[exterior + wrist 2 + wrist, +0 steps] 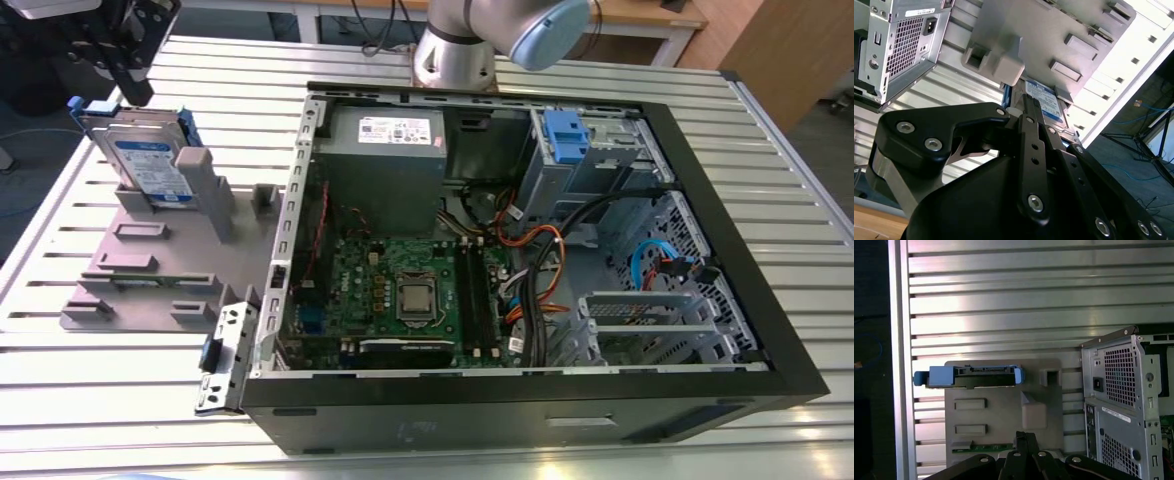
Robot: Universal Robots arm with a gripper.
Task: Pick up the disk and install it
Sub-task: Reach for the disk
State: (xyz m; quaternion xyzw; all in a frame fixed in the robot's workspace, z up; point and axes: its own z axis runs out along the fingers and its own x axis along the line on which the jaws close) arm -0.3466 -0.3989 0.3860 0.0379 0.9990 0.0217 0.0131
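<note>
An open computer case (534, 415) lies on a slatted metal table (120, 400) beside a grey holder (147, 268).

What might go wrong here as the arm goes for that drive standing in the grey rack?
The disk stands on edge in the grey slotted holder, so an off-centre approach by the gripper might tip it or jam it against the holder's posts. Inside the computer case, loose cables lie close beside the drive bay; the disk may snag them going in.

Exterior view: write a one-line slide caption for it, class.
Gripper close above the disk, which stands upright in its grey holder beside the open computer case.
</note>
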